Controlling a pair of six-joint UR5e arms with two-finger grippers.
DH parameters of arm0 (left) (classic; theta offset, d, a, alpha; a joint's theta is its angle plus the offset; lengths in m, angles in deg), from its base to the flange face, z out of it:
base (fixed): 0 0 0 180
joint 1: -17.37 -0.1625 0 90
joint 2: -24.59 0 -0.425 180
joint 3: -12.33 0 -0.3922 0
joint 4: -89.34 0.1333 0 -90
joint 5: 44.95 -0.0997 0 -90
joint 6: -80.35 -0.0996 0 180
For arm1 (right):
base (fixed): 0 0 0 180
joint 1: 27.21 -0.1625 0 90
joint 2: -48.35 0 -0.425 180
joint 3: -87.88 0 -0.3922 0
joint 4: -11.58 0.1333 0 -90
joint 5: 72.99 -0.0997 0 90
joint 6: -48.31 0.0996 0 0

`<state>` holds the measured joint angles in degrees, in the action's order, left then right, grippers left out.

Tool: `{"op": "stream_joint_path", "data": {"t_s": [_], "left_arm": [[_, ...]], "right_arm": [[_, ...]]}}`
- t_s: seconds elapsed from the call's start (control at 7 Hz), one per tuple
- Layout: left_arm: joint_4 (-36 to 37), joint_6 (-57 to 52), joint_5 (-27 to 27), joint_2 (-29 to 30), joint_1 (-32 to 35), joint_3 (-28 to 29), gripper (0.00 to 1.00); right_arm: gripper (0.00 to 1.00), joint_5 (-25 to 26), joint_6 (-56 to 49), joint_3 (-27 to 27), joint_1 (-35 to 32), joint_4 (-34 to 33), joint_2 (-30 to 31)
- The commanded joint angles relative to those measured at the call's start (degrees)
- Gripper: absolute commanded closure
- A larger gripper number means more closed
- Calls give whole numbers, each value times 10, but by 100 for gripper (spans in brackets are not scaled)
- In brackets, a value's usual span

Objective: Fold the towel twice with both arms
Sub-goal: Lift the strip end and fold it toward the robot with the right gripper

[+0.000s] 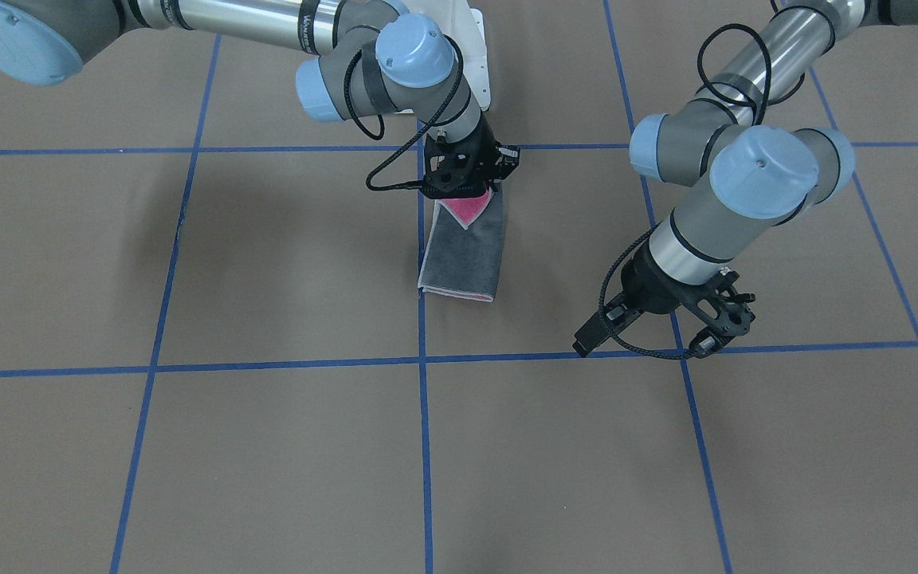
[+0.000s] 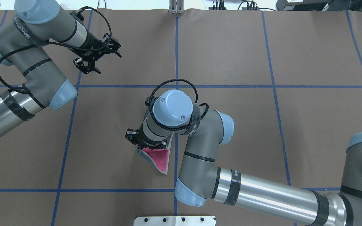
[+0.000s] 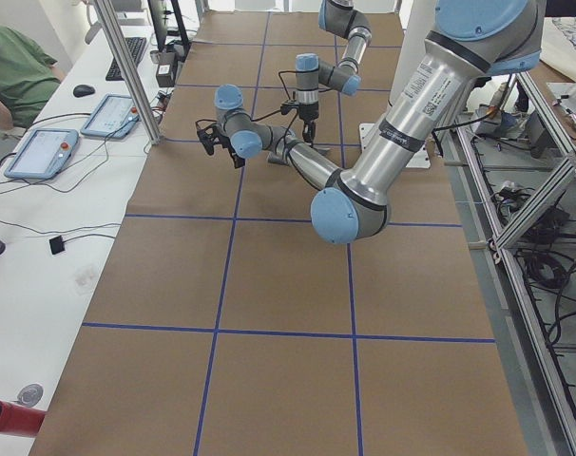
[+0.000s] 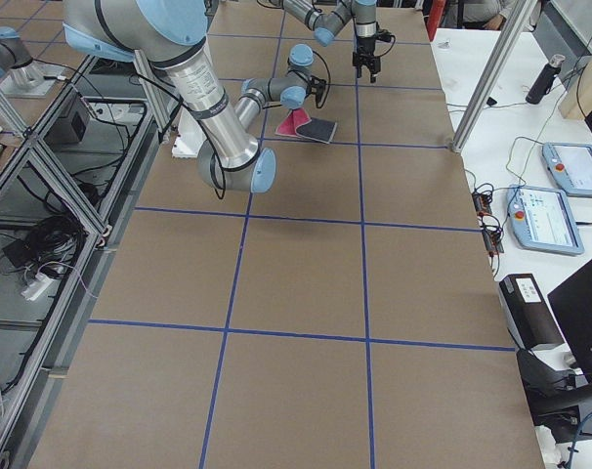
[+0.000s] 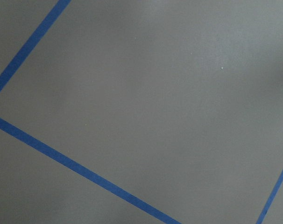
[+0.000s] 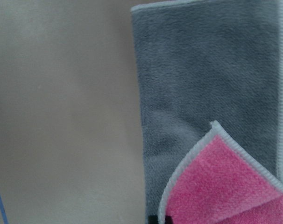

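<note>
The towel [image 1: 463,255] lies folded in a long strip, dark grey side out, near the middle of the brown table. It also shows in the overhead view [image 2: 160,158] and fills about the right half of the right wrist view [image 6: 207,84]. My right gripper [image 1: 471,191] stands over the strip's end nearest the robot base, shut on a corner that is turned up to show the pink face [image 6: 225,186]. In the overhead view the right gripper [image 2: 149,146] hides most of the strip. My left gripper [image 1: 639,351] is open and empty, above bare table well away from the towel; it also shows in the overhead view [image 2: 109,64].
Blue tape lines [image 1: 423,363] divide the brown table into squares. The white pedestal base [image 1: 475,48] stands just behind the towel. A side bench with tablets [image 3: 41,152] and a seated operator [image 3: 17,76] runs along the far edge.
</note>
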<state>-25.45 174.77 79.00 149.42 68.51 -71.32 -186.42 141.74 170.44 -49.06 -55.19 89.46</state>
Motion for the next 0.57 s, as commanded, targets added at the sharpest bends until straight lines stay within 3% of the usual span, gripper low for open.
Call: {"op": "stream_joint_path", "data": {"t_s": [0.0,0.14,0.43], "left_arm": [[1,-7,-2,1,2,0,0],[2,-7,-2,1,5,0,0],[2,-8,-2,1,5,1,0]], "right_arm": [[100,1,9,-3,0,9,-1],[1,8,54,-3,-1,22,1],[0,44,119,12,-1,67,41]]}}
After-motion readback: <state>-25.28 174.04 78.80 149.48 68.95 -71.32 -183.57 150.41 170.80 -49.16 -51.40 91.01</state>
